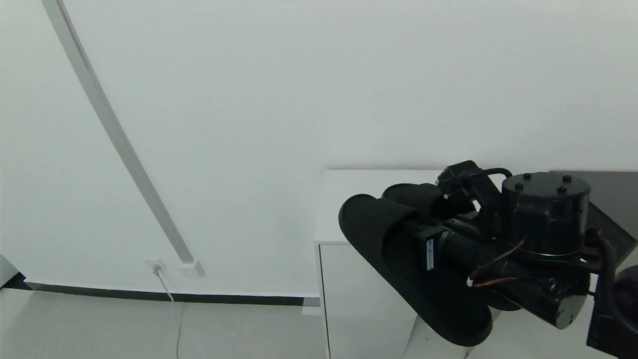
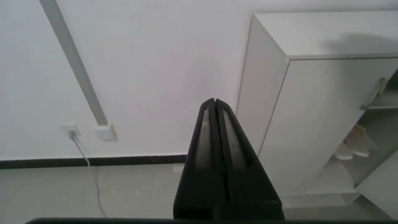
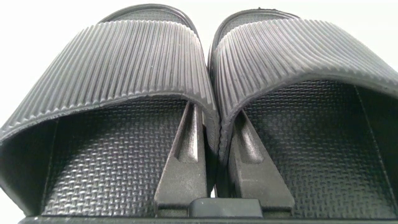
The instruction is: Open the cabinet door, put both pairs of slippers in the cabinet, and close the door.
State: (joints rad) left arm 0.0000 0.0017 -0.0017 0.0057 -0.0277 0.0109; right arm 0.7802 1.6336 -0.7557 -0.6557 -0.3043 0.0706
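From where I stand, the job looks roughly half done. The cabinet [image 1: 369, 199] sits at about four o'clock in the head view, white against a white wall. In the left wrist view its side at three o'clock stands open, with shelves [image 2: 380, 107] showing past the panel that carries the handle [image 2: 375, 93]. On a lower shelf lie pale shapes [image 2: 356, 142] that I take to be one pair of slippers, though they are too small to be sure. If that is right, opening the door and stowing one pair are done. What is left is to set the other pair inside and shut the door.

That other pair, the black slippers [image 1: 379, 234], hangs in the air just in front of the cabinet's top corner, at four o'clock in the head view. The right gripper [image 3: 216, 118] is pinching them. One finger [image 3: 183, 155] lies inside each slipper under its strap, and the two inner side walls are squeezed together between them, so the pair rides side by side as one bundle.

They are matte black, with broad ribbed straps and a fine cross-hatched footbed. I judge them soft and rubbery, likely to flex at the free ends.

The left gripper [image 2: 214, 155] has its fingers pressed together on nothing and points at the wall, with the cabinet off toward its two o'clock.
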